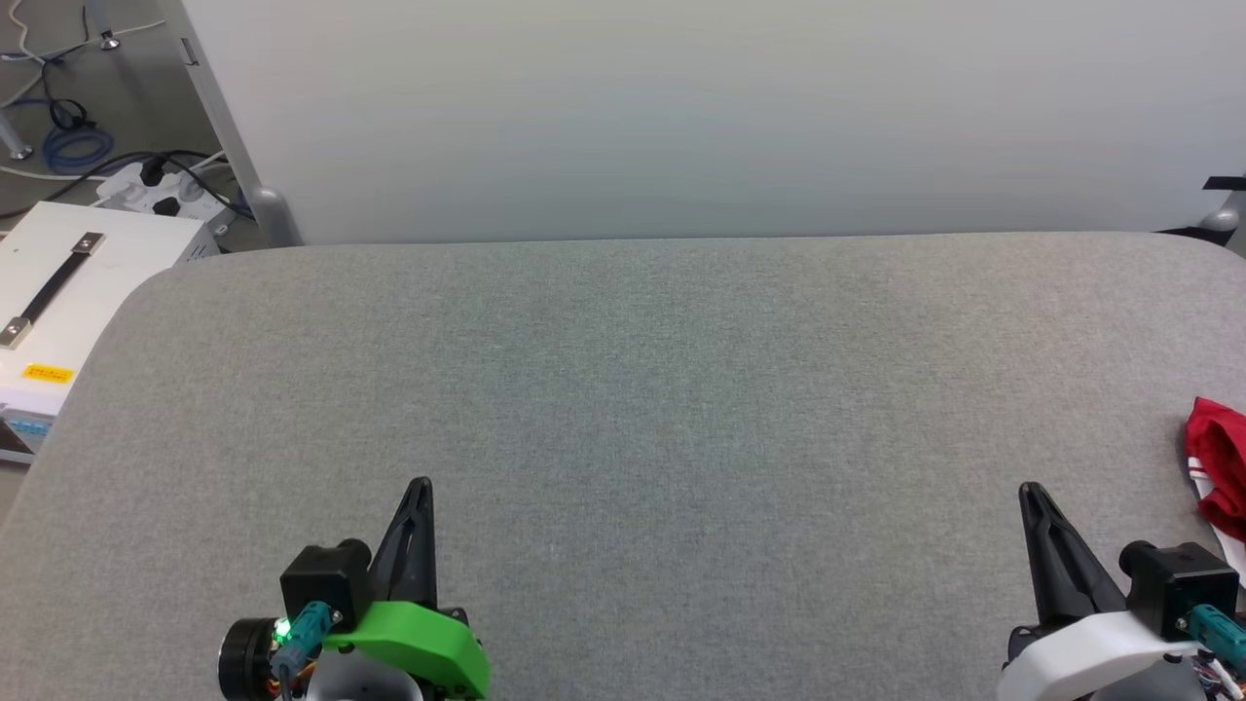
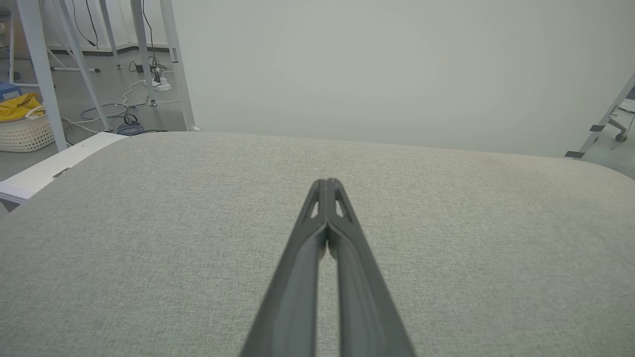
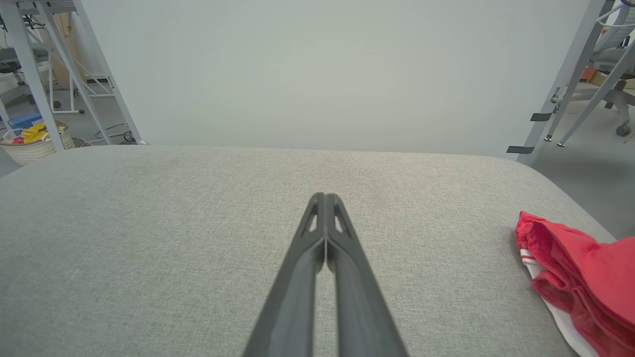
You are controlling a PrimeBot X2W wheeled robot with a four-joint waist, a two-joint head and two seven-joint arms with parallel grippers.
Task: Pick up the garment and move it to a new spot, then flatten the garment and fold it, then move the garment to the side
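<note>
Stretching across most of the shot, the grey cloth-covered table (image 1: 623, 389) is taking up the middle, with a plain pale panel (image 1: 681, 117) standing along its far edge. A white box (image 1: 58, 292) with a black strap is sitting off the left side. The garment (image 1: 1222, 477) is lying bunched up at the table's right edge, red with some white showing. The left gripper (image 1: 419, 487) and right gripper (image 1: 1027, 492) are hovering over the near edge, well apart, both with fingers pressed together and pinching nothing, the right one near the garment, not touching.
</note>
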